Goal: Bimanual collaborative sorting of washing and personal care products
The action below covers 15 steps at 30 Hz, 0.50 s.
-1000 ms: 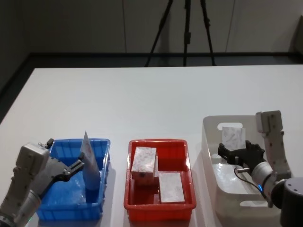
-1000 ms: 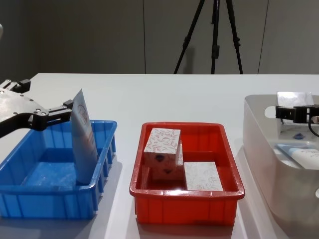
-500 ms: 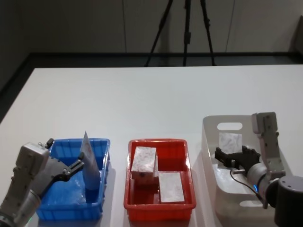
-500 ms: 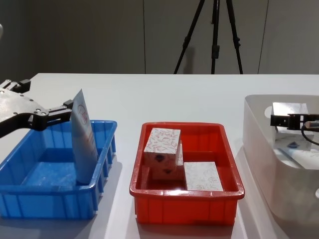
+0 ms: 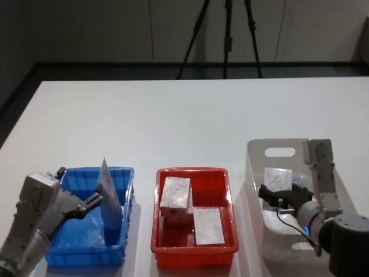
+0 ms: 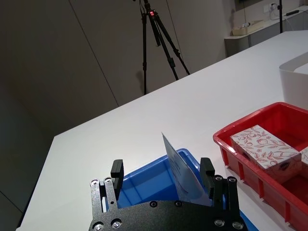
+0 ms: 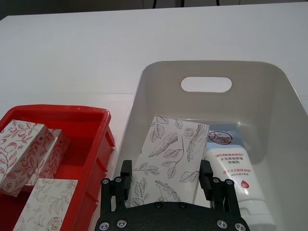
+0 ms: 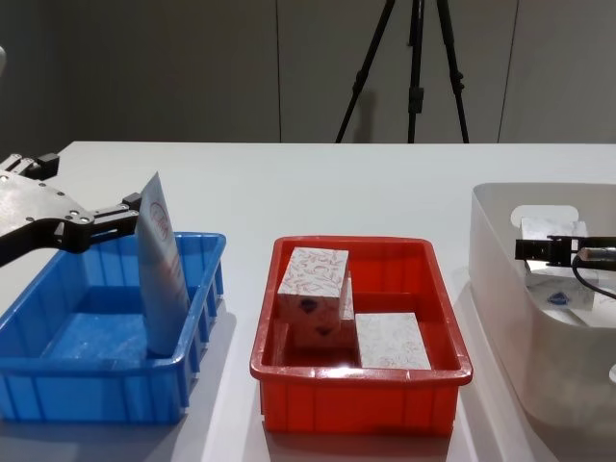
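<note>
A pale-blue squeeze tube [image 5: 108, 202] stands upright at the right wall of the blue bin [image 5: 86, 172]. My left gripper [image 5: 92, 205] is level with the tube's upper part, its fingers spread wide. In the left wrist view the tube [image 6: 180, 168] sits near one finger without filling the gap of the gripper [image 6: 161, 168]. My right gripper [image 7: 166, 168] is shut on a white leafy-patterned box [image 7: 168, 154], held low inside the white bin [image 7: 284, 101]. Another tube [image 7: 231, 163] lies on that bin's floor. Three patterned boxes [image 5: 174, 196] rest in the red bin [image 5: 190, 172].
The three bins stand in a row along the table's near edge: blue [image 8: 96, 399], red [image 8: 356, 371], white [image 8: 500, 279]. The far half of the white table [image 5: 184, 115] is bare. A tripod [image 5: 228, 34] stands behind the table.
My right gripper has carried the box lower into the white bin and a little toward the red bin. The left gripper and the tube have not moved.
</note>
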Motion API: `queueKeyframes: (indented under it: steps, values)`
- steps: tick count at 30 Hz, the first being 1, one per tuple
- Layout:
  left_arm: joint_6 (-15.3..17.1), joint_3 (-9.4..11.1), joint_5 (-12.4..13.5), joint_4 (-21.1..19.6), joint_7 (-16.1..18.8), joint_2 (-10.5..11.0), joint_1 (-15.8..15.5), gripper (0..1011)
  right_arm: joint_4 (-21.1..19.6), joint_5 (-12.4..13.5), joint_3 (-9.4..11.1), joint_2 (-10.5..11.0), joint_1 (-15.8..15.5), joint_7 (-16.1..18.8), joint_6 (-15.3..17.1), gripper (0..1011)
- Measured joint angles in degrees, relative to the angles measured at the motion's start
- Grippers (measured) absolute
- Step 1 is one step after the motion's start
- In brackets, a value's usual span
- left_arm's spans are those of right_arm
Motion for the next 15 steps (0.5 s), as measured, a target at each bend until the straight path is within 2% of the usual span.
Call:
queueKeyframes:
  steps: [15]
  values:
    - [0.00, 0.00, 0.00, 0.00, 0.00, 0.00, 0.00, 1001, 0.93, -1.29, 0.77, -1.29, 0.12, -0.46, 1.82, 856]
